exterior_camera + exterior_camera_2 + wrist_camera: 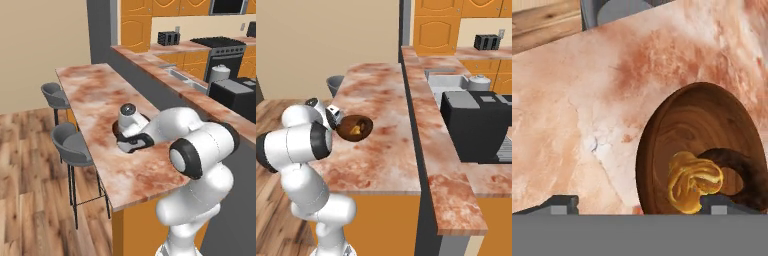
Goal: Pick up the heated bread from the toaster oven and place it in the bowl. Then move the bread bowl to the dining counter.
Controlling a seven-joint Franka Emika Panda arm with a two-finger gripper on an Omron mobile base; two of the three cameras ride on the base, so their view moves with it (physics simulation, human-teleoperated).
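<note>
On the dining counter (381, 150), bowl (699, 150) set down with bread (692, 185) inside, gripper (637, 202) spread wide at its near rim and holding nothing, last step seemingly done, next calling only for a straight lift clear without nudging the rim.

Bowl (697, 130): we see dark brown wood, smooth, with visible grain.
Bread (692, 182): golden-orange, slightly glossy, lumpy.
Dining counter (577, 115): we see reddish-tan marbled stone, polished.
Stools (75, 145) beside the dining counter: matt grey seats, thin dark legs.
</note>
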